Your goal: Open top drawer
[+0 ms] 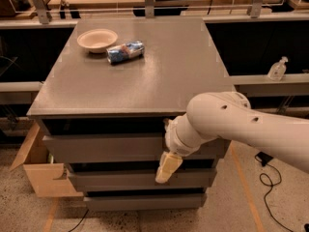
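The top drawer is the widest grey front of the cabinet, just under the tabletop, with a dark gap above it. Two narrower grey drawer fronts, a middle one and a bottom one, sit below it. My gripper hangs from the white arm that reaches in from the right. It points down in front of the top drawer's lower edge, right of centre, over the gap to the middle drawer. Part of the top drawer's right side is hidden behind the arm.
On the tabletop's far left stand a beige bowl and a crushed blue can. An open cardboard box sits on the floor left of the cabinet. A sanitiser bottle stands on the right ledge. Cables lie on the floor at right.
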Robot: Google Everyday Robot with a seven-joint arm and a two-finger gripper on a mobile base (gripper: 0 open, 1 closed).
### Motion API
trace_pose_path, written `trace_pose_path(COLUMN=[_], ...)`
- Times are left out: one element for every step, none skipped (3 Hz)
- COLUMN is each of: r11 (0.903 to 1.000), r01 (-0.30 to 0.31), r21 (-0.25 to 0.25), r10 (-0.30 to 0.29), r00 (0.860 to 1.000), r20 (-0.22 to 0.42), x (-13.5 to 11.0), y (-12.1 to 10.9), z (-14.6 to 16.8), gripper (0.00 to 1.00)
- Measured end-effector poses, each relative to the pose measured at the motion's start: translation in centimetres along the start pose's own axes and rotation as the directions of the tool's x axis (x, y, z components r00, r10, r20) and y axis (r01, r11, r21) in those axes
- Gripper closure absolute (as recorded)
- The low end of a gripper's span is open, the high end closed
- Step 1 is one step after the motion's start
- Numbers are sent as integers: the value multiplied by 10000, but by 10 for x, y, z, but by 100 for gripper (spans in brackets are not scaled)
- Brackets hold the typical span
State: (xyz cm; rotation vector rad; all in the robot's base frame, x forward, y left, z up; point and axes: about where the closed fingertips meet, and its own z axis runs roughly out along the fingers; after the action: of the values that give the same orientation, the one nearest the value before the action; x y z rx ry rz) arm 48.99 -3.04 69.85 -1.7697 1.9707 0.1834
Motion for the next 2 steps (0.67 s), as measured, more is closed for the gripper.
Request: trace_pose_path(r11=[9997, 9987], r01=[51, -135], r21=[240, 497], r10=[-43, 172], r00=[9995, 9972], r20=[-319, -732], x=[14, 35], y=[-10, -16], z=[-9, -24], gripper=[0, 0])
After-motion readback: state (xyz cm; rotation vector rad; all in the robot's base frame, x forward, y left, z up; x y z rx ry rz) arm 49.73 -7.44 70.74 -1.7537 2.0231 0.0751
